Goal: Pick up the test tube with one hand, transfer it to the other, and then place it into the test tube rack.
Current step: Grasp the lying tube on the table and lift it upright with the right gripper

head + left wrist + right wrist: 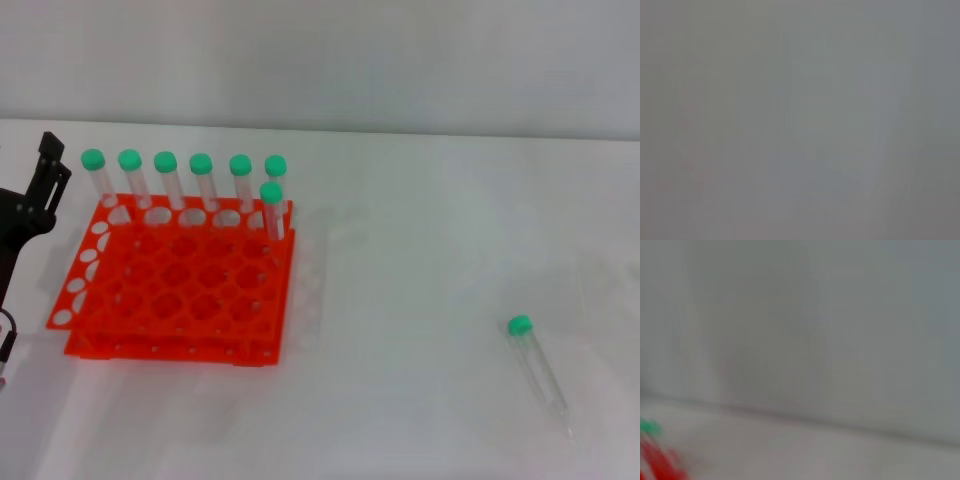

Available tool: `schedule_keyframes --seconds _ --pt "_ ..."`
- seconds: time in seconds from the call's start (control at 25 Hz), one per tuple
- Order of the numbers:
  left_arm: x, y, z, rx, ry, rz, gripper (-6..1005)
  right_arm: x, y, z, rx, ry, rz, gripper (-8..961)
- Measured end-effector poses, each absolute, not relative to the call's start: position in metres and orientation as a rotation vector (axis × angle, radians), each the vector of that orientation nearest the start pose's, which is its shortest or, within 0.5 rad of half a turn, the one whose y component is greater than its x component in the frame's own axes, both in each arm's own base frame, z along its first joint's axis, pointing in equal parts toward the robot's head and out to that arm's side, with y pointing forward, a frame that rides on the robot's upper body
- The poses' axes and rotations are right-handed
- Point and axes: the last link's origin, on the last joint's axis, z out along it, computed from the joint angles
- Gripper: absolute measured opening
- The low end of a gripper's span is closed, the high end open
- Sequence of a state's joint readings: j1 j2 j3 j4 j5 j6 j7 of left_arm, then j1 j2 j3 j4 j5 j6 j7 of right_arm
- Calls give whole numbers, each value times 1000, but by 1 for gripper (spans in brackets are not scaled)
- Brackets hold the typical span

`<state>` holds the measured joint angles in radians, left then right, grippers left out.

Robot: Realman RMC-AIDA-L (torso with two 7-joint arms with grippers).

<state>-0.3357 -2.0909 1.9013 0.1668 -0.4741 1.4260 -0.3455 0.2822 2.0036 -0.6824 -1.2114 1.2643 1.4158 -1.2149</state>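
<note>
A test tube (538,372) with a green cap lies flat on the white table at the front right, cap toward the rack. The orange-red test tube rack (175,285) stands at the left and holds several green-capped tubes (203,180) upright along its back rows. My left gripper (46,180) is black and hangs at the far left edge, just left of the rack's back corner and far from the lying tube. My right gripper is out of view. The right wrist view shows only a blurred bit of the rack (657,462) and a green cap (650,427). The left wrist view shows nothing recognisable.
The white table (420,250) stretches between the rack and the lying tube. A pale wall rises behind the table's back edge (400,132).
</note>
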Motion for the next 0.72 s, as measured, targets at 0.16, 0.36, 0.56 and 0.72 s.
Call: schedule_keyframes --seconds 0.16,0.36,0.56,0.72 --pt "-329 297 19 -1427 -516 -976 766 273 338 160 -2135 990 257 785" --pt "-330 298 20 -1421 -522 -974 765 237 346 162 -2058 1082 -37 784" --pt "-329 301 21 -1420 -518 -976 765 204 344 130 -2188 1128 -200 784" --pt "-329 302 22 -1416 -522 -974 765 198 345 103 -2258 1165 -318 785"
